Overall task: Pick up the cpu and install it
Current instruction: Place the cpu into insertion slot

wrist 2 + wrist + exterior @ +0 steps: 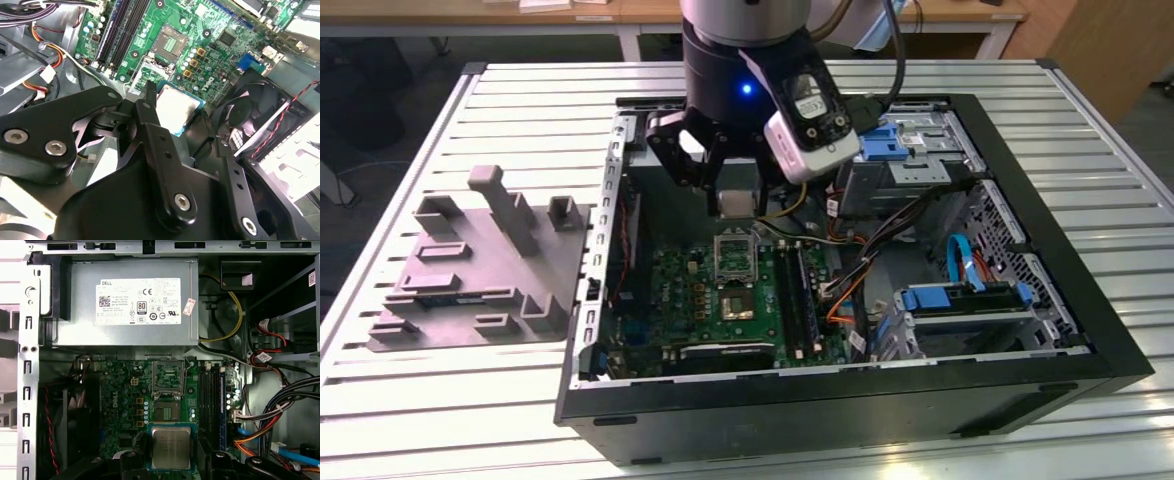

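My pincer (738, 190) is clamped on the cpu (739, 203), fingers pressing its opposite edges, in the upper middle of the exterior view. I see the chip held above the green motherboard (720, 290) inside the open computer case (854, 400), near the socket (167, 412).

The open computer case (854, 410) is seen whole from obliquely above in the exterior view. Its motherboard (120, 390) (215, 30) is shown closer in both wrist views.
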Tool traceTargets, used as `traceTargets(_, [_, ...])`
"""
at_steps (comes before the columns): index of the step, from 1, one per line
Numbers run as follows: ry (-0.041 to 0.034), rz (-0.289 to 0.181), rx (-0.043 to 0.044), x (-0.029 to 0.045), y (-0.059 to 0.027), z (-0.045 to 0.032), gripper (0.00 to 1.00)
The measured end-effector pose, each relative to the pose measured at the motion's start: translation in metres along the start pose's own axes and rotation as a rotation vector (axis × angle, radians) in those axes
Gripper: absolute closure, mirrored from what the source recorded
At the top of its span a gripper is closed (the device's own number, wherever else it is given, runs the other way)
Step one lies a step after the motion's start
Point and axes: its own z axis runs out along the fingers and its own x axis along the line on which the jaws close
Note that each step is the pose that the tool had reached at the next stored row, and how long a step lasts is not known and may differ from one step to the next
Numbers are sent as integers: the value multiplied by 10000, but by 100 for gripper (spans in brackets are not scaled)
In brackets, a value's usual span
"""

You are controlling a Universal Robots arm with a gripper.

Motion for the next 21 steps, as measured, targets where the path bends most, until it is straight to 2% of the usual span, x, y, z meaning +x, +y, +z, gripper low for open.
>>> traceTargets(9, [0,0,0,-1,-2,63,53])
traceTargets(18, [15,-31,3,-3,-7,203,53])
traceTargets(21, [32,-286,6,-11,-9,255,53])
